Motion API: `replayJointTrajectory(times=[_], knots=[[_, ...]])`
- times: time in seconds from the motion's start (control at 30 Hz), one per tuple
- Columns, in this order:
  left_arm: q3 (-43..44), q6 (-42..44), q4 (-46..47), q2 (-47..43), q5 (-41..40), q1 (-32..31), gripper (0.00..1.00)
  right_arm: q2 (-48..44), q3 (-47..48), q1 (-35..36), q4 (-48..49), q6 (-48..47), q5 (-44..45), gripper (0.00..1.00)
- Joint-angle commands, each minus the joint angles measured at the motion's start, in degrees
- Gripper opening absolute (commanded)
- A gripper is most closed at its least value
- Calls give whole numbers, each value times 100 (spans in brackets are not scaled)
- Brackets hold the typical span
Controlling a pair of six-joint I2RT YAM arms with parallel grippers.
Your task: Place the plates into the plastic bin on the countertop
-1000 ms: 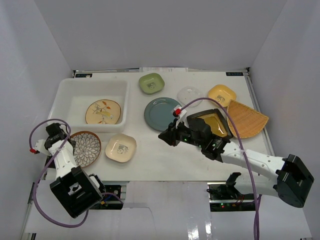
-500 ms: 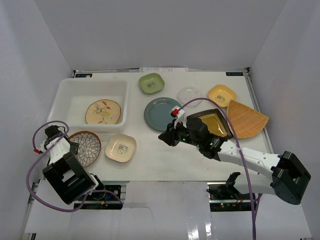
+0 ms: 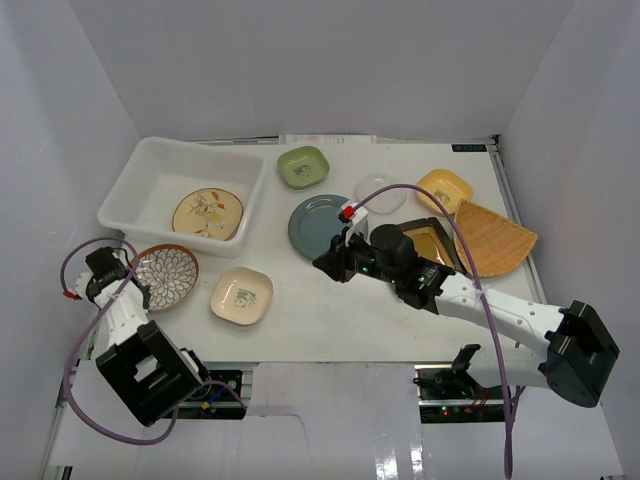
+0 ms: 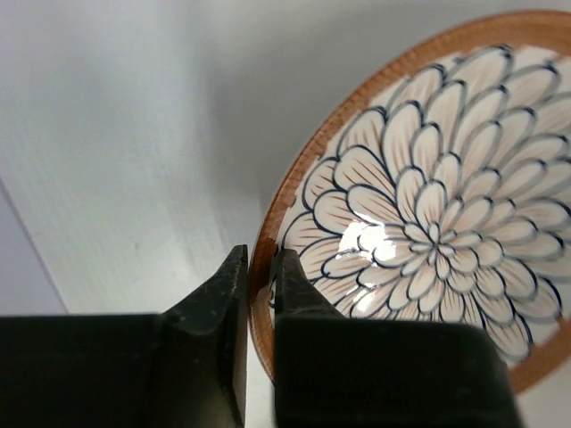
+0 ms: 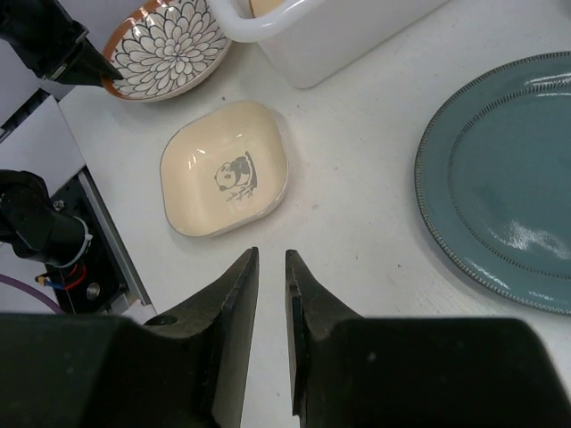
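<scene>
Lower left, top view: left gripper point(image 4: 259, 272) pinches the rim of the brown patterned plate point(image 4: 428, 232).
Next move, likely: lift it over the plastic bin point(image 3: 122, 185) wall just above; right gripper point(image 5: 266, 267) pressed nearly together, empty.

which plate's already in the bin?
The cream floral round plate: the only one lying inside the plastic bin. The rest are outside it, the brown patterned plate gripped at its rim by the left hand.

You've got plain white walls point(image 3: 320, 70) boxing the white worktop point(image 3: 340, 320) on three sides; light even, soft shadows.
</scene>
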Motion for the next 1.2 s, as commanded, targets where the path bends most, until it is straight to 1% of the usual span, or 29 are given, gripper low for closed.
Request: replayJointTrajectory(times=[0.0,0.03,0.07,0.17,0.37,0.53,0.63,0.67,0.77,0.97,1.1,1.17], knots=[[-6,-31,-88,-115,-325,-51,9,110,424,-23,-47,-29,-102,25],[3,-75,-141,-142,-377,-77,2,145,450,-15,-47,-12,-129,25],[12,-93,-176,-168,-412,-147,0,171,476,-6,-39,49,-155,25],[56,-181,-281,-256,-536,-296,0,303,582,12,-38,138,-304,26],[187,-356,-501,-326,-747,-358,0,453,626,91,-21,217,-384,27],[775,-217,-694,-405,-484,-542,0,496,748,91,-38,217,-428,28],[987,-260,-905,-476,-737,-675,0,567,872,108,-74,217,-498,28],[1066,-268,-1010,-519,-956,-797,0,584,976,109,-152,191,-507,28],[1119,-426,-1213,-730,-1247,-973,0,576,1118,109,-267,103,-489,29],[1303,-637,-1441,-1012,-1371,-1158,0,470,1259,109,-425,24,-454,29],[1751,-936,-1793,-1161,-1818,-1439,0,505,1338,117,-487,15,-472,29],[1980,-1007,-1802,-1301,-1968,-1615,0,505,1364,109,-504,15,-472,29]])
